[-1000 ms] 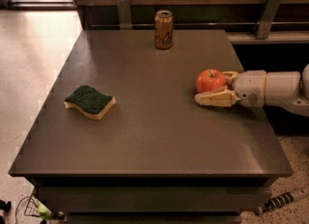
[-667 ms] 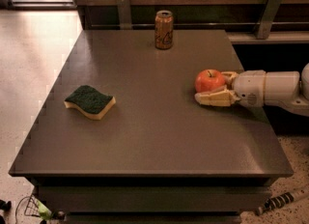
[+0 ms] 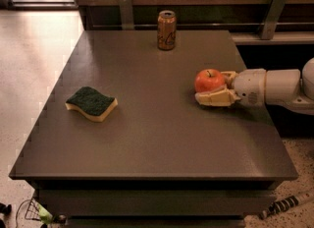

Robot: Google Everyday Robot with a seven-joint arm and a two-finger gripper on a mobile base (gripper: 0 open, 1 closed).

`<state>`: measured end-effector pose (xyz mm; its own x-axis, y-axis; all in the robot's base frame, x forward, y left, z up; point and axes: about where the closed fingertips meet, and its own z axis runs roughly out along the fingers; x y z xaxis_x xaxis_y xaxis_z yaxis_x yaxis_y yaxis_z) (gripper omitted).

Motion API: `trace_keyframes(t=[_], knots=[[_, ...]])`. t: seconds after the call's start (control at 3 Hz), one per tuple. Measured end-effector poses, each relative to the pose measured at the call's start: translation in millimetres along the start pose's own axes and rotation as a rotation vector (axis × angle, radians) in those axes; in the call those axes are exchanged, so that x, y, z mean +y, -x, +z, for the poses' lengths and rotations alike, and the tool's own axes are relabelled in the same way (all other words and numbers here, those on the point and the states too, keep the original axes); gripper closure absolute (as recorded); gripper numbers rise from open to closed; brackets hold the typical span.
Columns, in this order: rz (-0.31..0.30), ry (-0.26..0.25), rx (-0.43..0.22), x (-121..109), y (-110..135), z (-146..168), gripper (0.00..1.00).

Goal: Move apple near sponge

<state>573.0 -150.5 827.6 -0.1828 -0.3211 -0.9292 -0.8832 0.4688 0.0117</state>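
Note:
The red-orange apple [image 3: 209, 80] sits on the right part of the dark table [image 3: 157, 138]. My gripper [image 3: 212, 86] reaches in from the right and holds the apple between its pale yellow fingers, one finger [image 3: 213, 97] on the near side and the other mostly hidden behind the apple. The sponge [image 3: 91, 103], dark green face up with yellow foam below, lies on the left part of the table, far from the apple.
An orange drink can [image 3: 166, 30] stands upright at the table's far edge, middle. My white arm [image 3: 279, 87] stretches over the table's right edge. A wall with metal brackets runs behind the table. Light floor lies to the left.

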Motion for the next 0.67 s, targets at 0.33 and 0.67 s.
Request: trace_keyframes(t=[0.33, 0.67], knots=[[-0.030, 0.069, 0.005, 16, 53, 33, 1.00], [-0.045, 0.115, -0.005, 32, 91, 64, 1.00]])
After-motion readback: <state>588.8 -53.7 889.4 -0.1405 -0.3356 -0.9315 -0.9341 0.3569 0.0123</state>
